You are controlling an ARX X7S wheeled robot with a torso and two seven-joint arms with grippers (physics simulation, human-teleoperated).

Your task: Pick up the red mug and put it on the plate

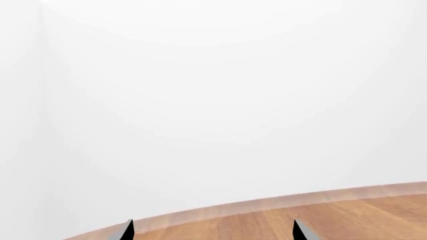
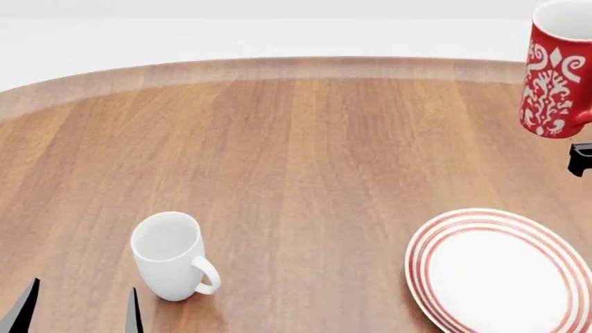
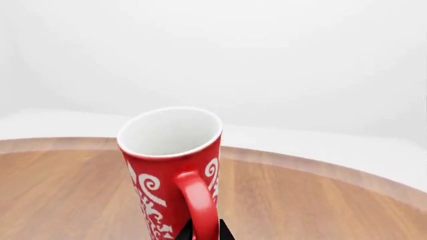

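Observation:
The red mug [image 2: 553,75] with white ornament hangs in the air at the far right of the head view, upright, well above the table and beyond the plate [image 2: 504,270]. In the right wrist view the red mug [image 3: 172,170] fills the middle, white inside showing, and my right gripper [image 3: 202,234] is shut on its red handle [image 3: 199,205]; only a dark bit of that gripper [image 2: 580,158] shows in the head view. The plate, plain white, lies at the front right. My left gripper [image 2: 79,309] is open and empty at the front left, also in the left wrist view [image 1: 213,231].
A plain white mug [image 2: 171,255] stands upright at the front left, just right of my left gripper, handle toward the front right. The round wooden table's [image 2: 296,139] far edge curves across the back, with a white floor and walls beyond.

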